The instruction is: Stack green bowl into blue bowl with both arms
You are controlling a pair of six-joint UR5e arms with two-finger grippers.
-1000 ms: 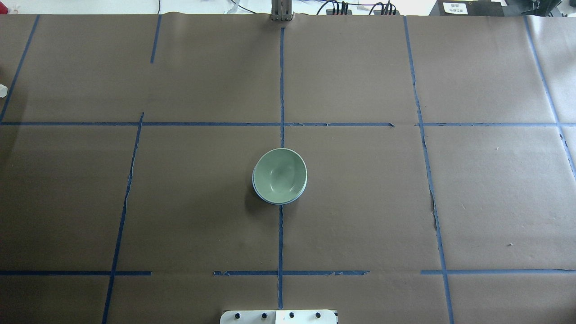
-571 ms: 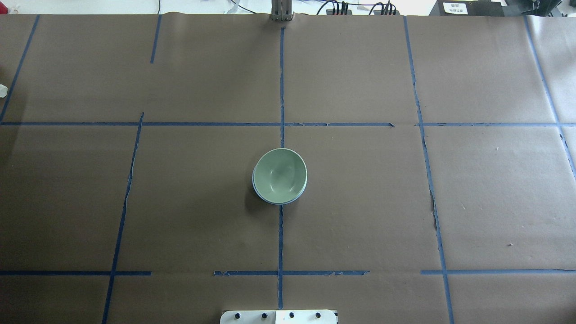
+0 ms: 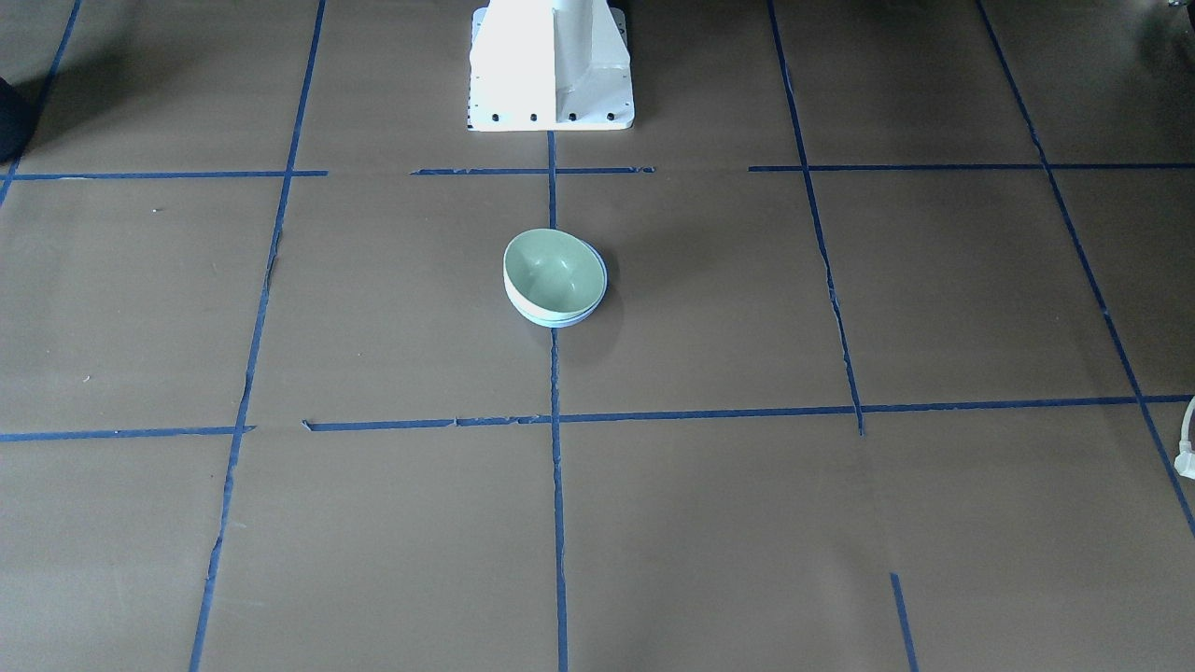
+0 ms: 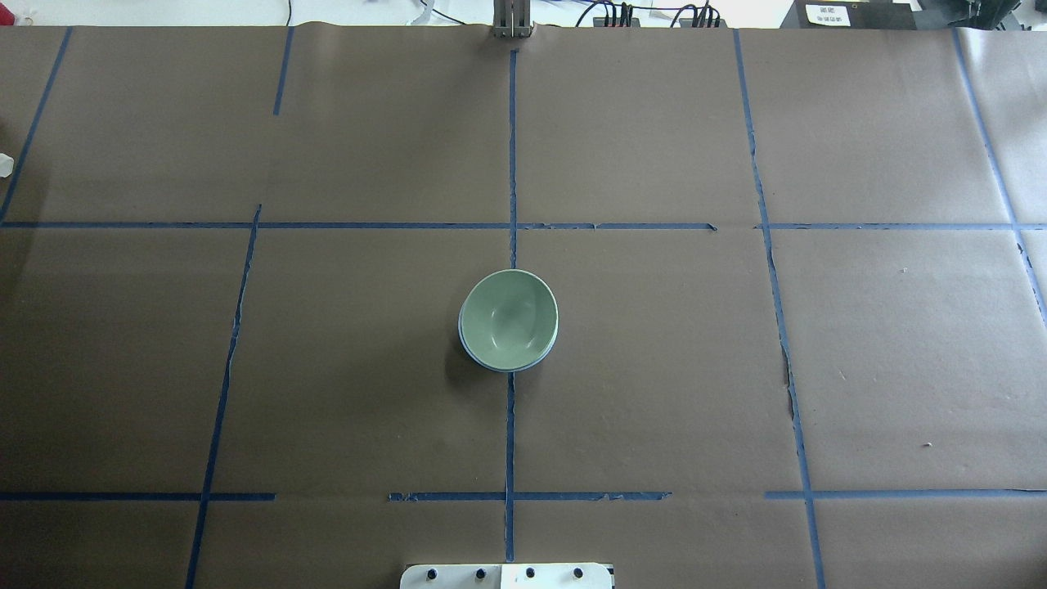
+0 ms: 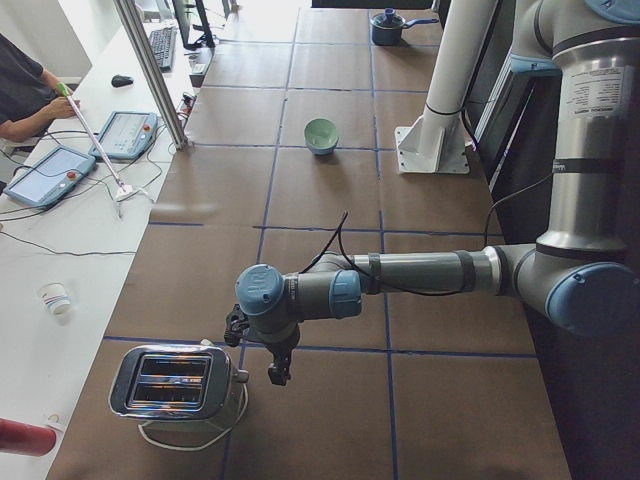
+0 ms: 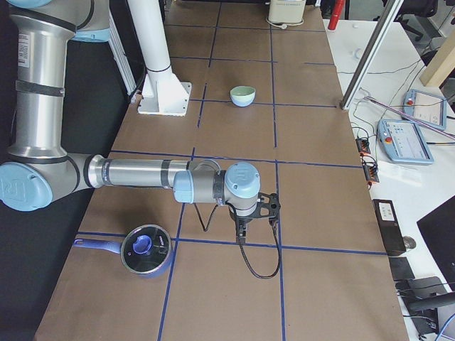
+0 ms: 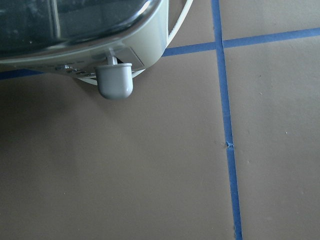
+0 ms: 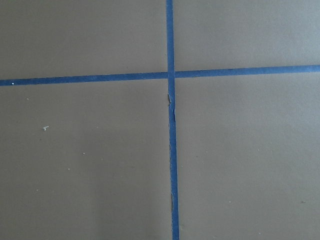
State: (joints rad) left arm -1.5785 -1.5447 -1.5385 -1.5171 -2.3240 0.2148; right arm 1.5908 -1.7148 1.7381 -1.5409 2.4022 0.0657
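**Neatly Nested: Two Bowls, One Stack**

The green bowl (image 3: 553,271) sits inside the blue bowl (image 3: 560,321) at the middle of the tabletop (image 4: 736,368), on a tape line. Only a blue rim shows beneath it, so the stacking looks complete. Both arms hang well apart from the pair, likely to leave it undisturbed. The left arm (image 5: 420,272) is at the left end beside one toaster (image 5: 175,382), the right arm (image 6: 142,172) at the right end near one lidded pot (image 6: 146,250). Both arms' jaws are spread. Count: two bowls, two arms.

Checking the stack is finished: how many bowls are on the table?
2. The green bowl sits nested in the blue bowl, which shows only as a thin rim beneath it, at the table's middle. No others show.
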